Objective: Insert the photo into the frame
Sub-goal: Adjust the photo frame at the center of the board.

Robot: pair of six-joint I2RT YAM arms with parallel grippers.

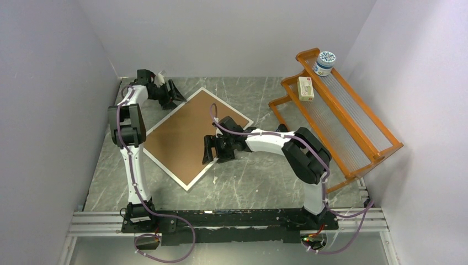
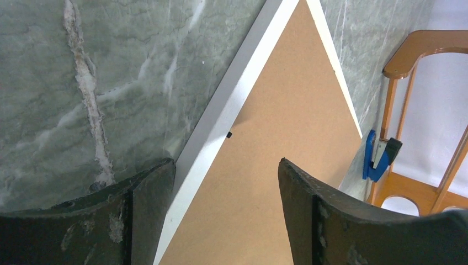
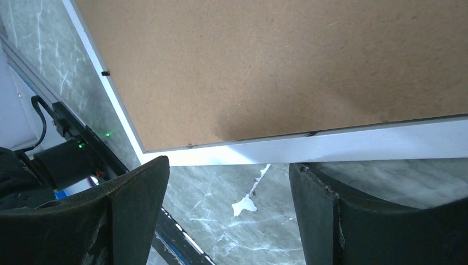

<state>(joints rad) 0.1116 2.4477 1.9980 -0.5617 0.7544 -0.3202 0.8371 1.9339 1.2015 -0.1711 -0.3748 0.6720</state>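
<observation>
Above the tabletop (image 1: 259, 182), the left pincer (image 1: 175, 95) hangs with its jaws set wide apart and nothing between them. It hovers at the far left edge of the frame (image 2: 212, 127). In the left wrist view one finger lies over bare grey marble and the other over the brown backing board (image 1: 185, 138), so the white rim passes up through the gap between them. A small black tab (image 2: 229, 134) sits on the inner edge of that rim.

The frame lies flat, back side up, in the middle of the tabletop. It is turned cornerwise like a diamond, and the backing board fills it from rim to rim.

At the frame's near right edge the right pincer (image 1: 215, 154) is also spread open and grips nothing. Its wrist view shows the fingers just outside the rim, over the marble, near the frame's near corner. A white fleck (image 3: 245, 205) marks the stone between them.

Further right, well apart from the frame, an orange wooden rack (image 1: 304, 55) stands slantwise along the right wall. A small box (image 1: 305, 88) and a round jar (image 1: 324, 62) rest at its far end.
</observation>
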